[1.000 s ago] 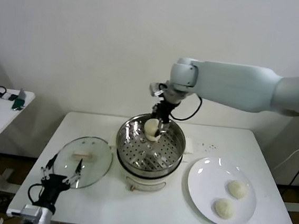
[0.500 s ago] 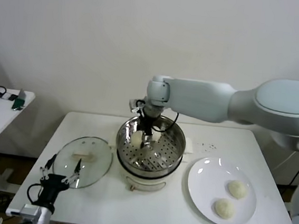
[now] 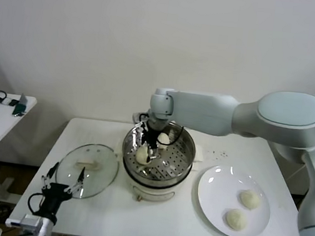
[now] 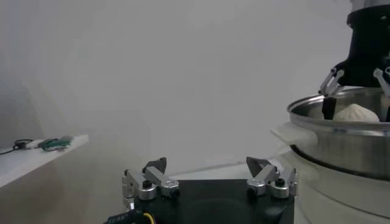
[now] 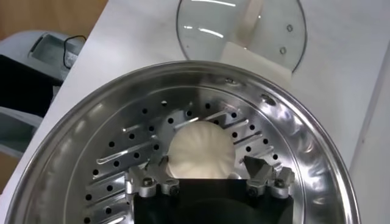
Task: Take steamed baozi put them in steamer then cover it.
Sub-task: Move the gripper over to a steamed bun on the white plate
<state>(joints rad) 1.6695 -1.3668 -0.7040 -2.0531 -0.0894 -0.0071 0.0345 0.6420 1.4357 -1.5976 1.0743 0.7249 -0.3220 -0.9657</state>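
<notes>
One steamed baozi (image 5: 200, 151) sits on the perforated floor of the steamer (image 3: 158, 154), its near edge hidden behind the right gripper (image 5: 207, 171). That gripper reaches down inside the pot, fingers now spread wide on either side of the bun; a second ago they carried it above the rim. A second bun (image 3: 163, 137) lies partly hidden behind it. The left gripper (image 3: 61, 187) waits wide open by the cover (image 3: 88, 169) on the tabletop (image 3: 170, 219).

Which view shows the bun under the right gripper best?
Right wrist view: the bun lies whole on the steamer floor between open jaws. Head view shows it small, partly hidden; left wrist only its top.
</notes>
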